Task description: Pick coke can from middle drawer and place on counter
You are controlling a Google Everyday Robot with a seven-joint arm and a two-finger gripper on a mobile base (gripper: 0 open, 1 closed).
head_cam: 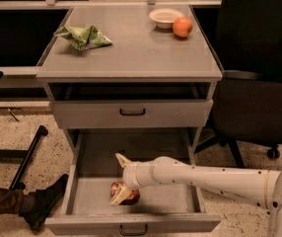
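Your gripper [121, 177] reaches into the open middle drawer [84, 197], spread wide and holding nothing, its lower finger across the coke can [131, 193] on the drawer floor. Above, the table [131, 53] carries an orange [182, 27].

1 coke can [131, 196]; 1 orange [182, 27]; 1 end effector [117, 178] in middle drawer [95, 197]

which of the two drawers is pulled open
The lower drawer, holding the coke can and the end effector; the upper drawer is pushed in.
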